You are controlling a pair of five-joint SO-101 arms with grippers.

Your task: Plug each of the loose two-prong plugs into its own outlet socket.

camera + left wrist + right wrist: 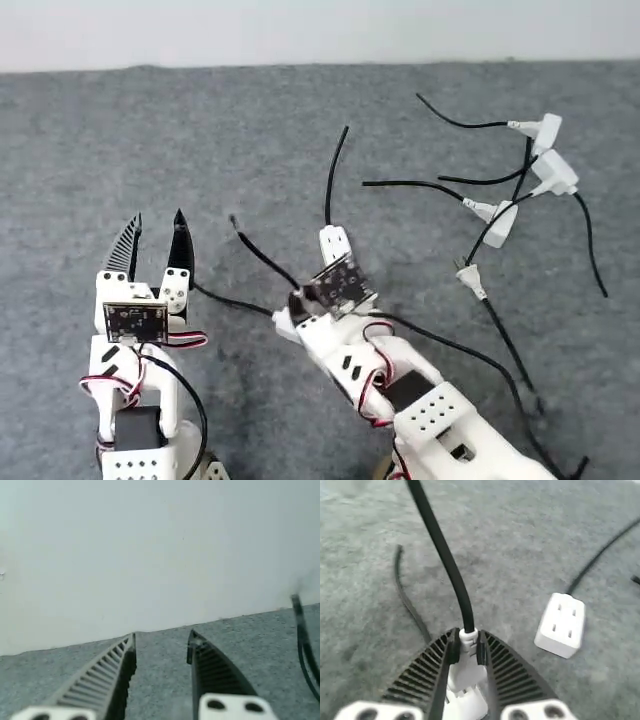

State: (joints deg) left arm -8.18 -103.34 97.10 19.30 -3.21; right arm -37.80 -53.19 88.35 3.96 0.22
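Plug (465, 674) clamped between the right gripper's (466, 642) fingers, over the grey carpet (520, 540).
Its black cord (440, 545) leads away from the fingertips; a white outlet socket (561, 624) lies near. The left gripper (157, 222) is spread apart.

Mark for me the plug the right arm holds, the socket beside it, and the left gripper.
plug (465, 675), right wrist view, on its white body below the cord collar.
socket (561, 624), right wrist view, on its slotted top face.
left gripper (158, 218), high view, midway between its open fingertips.
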